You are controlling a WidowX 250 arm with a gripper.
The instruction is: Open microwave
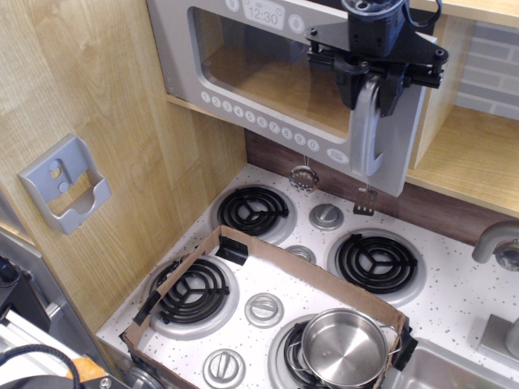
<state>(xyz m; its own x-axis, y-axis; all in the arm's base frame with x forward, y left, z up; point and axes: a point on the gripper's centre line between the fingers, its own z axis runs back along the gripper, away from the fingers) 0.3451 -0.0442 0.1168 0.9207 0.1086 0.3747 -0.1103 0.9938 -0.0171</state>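
Note:
The grey toy microwave [174, 49] sits on a wooden shelf above the stove. It has a clear window door [268, 73], a clock display [262, 14] and a row of white number buttons [259, 123]. The door's right edge has swung out from the body, so it stands partly open. My black gripper [371, 91] comes down from above, its two fingers closed on either side of the top of the silver loop handle [369, 142].
Below is a speckled stove top [454, 300] with four coil burners, a steel pot [345, 347] at front right and a cardboard frame [268, 263]. A ladle [303, 174] and spatula [364, 198] hang under the shelf. A grey wall holder [65, 185] is on the left.

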